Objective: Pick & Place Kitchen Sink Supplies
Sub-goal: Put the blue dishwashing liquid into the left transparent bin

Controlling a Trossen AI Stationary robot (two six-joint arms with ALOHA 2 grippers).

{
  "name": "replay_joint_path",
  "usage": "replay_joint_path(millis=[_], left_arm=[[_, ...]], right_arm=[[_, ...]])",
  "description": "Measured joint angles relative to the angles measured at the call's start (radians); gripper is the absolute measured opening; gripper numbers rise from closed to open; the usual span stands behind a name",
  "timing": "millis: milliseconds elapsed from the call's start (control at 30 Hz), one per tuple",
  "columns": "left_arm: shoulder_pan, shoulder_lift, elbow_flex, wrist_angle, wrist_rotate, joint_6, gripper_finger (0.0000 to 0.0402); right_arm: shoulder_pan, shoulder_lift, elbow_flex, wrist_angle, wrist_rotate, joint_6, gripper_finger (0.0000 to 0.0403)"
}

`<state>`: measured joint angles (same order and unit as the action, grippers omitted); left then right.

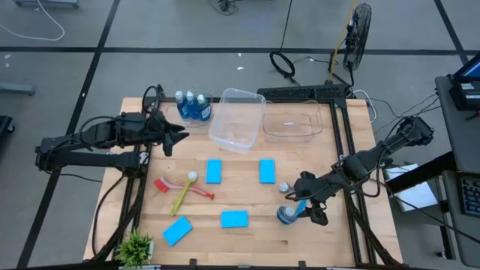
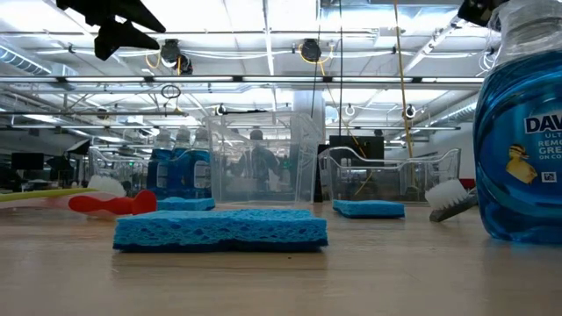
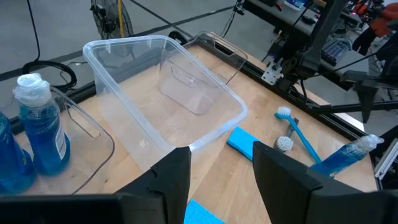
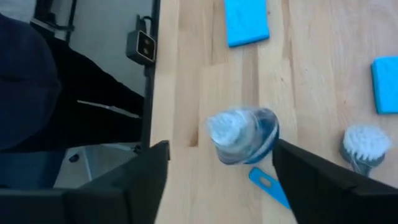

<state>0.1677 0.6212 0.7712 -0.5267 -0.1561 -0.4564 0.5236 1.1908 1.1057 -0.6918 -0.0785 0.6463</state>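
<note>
A soap bottle (image 4: pixel 242 135) is seen upright on the table, directly under the right gripper (image 4: pixel 221 171), whose fingers are spread wide around nothing. Probably the pick is beginning; lowering and closing are needed next.

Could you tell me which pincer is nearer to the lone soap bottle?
The right pincer is nearer, open right above the soap bottle. The left pincer hangs far across the table by the bins.

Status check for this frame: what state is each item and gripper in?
right gripper: open, over the soap bottle
soap bottle: upright on the table, not gripped
left gripper: open, empty, near the bins
tall bin: empty
low bin: empty
red brush: lying flat
</note>
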Motion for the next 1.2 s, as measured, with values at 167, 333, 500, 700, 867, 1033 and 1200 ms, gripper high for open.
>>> replay_joint_path(millis=[167,333,500,700,867,1033,1200], left_arm=[[0.000,0.000,0.000,0.000,0.000,0.004,0.0175],[0.000,0.000,0.000,0.000,0.000,0.020,0.0175],[0.000,0.000,0.000,0.000,0.000,0.029,0.0175],[0.000,0.000,0.000,-0.001,0.000,0.032,0.0175],[0.000,0.000,0.000,-0.001,0.000,0.035,0.0175],[0.000,0.000,0.000,-0.001,0.000,0.035,0.0175],[0.000,0.000,0.000,-0.001,0.000,0.035,0.0175]], right_arm=[[0.000,0.000,0.000,0.053,-0.001,0.044,0.0320],[0.002,0.000,0.000,0.102,-0.052,0.049,0.0333],[0.002,0.000,0.000,0.101,-0.057,0.074,0.0332],[0.002,0.000,0.000,0.095,-0.047,0.075,0.0330],[0.002,0.003,0.000,0.048,0.081,0.072,0.0330],[0.002,0.007,0.000,0.006,0.176,0.064,0.0330],[0.002,0.042,0.000,0.006,0.147,0.068,0.0329]])
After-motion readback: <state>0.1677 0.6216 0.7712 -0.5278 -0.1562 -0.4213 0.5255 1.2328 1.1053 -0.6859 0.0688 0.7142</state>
